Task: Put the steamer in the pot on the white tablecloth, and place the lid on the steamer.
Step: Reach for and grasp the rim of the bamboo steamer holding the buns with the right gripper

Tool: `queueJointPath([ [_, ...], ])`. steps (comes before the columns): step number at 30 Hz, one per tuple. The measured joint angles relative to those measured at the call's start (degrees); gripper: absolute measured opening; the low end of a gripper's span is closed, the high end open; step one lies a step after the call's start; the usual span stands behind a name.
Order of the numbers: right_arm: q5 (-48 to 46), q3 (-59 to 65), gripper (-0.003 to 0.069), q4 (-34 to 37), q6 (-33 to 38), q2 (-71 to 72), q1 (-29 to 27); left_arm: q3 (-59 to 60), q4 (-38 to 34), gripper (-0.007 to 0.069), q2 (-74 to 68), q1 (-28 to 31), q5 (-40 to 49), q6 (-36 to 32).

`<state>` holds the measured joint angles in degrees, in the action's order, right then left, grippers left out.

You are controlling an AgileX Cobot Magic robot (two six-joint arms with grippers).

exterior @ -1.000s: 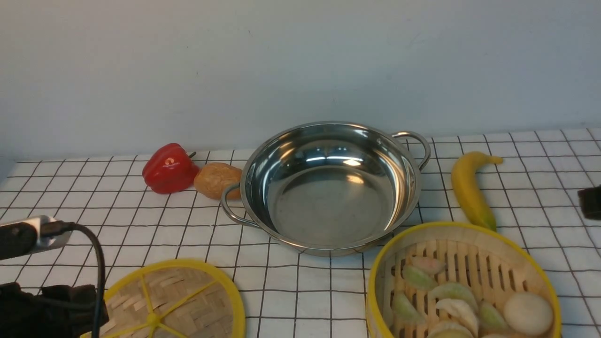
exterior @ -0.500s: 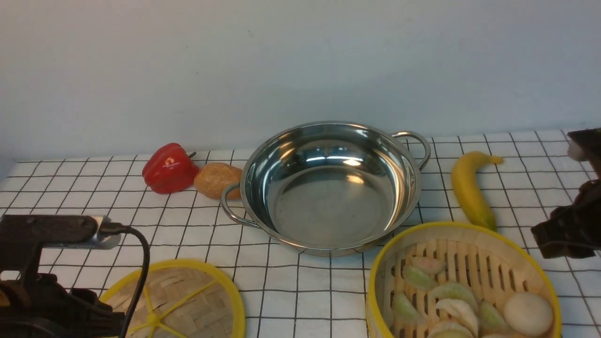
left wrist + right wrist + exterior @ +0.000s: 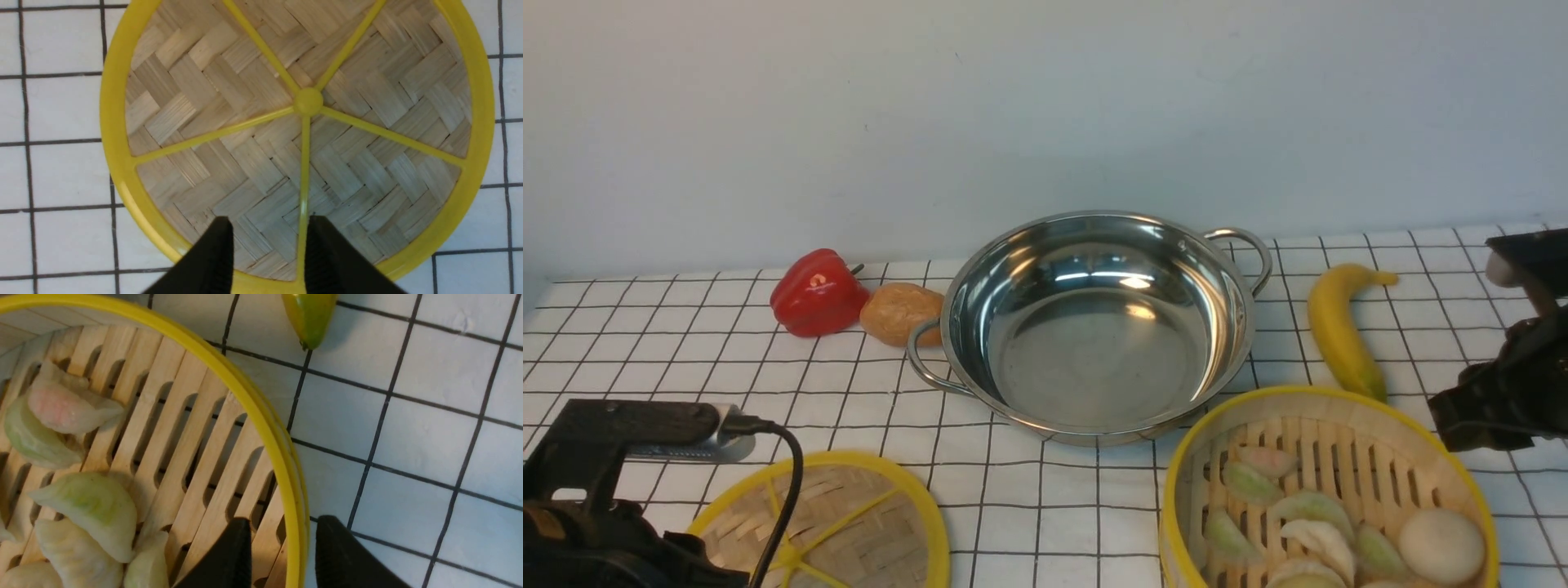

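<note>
"What could go wrong? The right gripper (image 3: 282,526) has its jaws apart over the rim of the steamer (image 3: 229,375), which sits on the cloth (image 3: 1013,506)."

"An off-centre pinch might tip the dumplings (image 3: 94,502). The left gripper's (image 3: 267,228) open too, above the lid (image 3: 261,163)."

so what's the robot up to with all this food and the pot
Neither arm holds anything right now. The open right gripper hovers at the edge of the bamboo steamer, which holds dumplings, its fingers to either side of the rim as seen from the wrist. The open left gripper is above the woven lid. The pot sits empty on the white tablecloth, so neither steamer nor lid has been placed yet.
</note>
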<state>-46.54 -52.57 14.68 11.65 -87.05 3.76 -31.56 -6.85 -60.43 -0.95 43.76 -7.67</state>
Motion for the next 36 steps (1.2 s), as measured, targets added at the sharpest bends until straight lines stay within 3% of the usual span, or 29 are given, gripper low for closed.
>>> queueJointPath([
  [18, 1.84, 0.0, 0.0239, 0.05, 0.62, -11.14, 0.0, 0.0, 0.0, 0.0243, 0.0, 0.0, 0.07, -0.05],
  [27, 2.02, -0.18, 0.0069, -0.52, -0.11, -12.28, 0.0, 0.0, 0.0, 0.0243, 0.0, 0.0, 0.07, -0.11],
  [33, -2.97, -3.27, 0.0067, -2.3, -0.37, -13.12, 0.0, 0.0, 0.0, 0.0243, 0.0, 0.0, 0.13, -0.11],
  [36, -11.43, -8.45, 0.0067, -5.39, -1.74, -13.25, 0.0, 0.0, 0.0, 0.0243, 0.0, 0.0, 0.13, -0.11],
])
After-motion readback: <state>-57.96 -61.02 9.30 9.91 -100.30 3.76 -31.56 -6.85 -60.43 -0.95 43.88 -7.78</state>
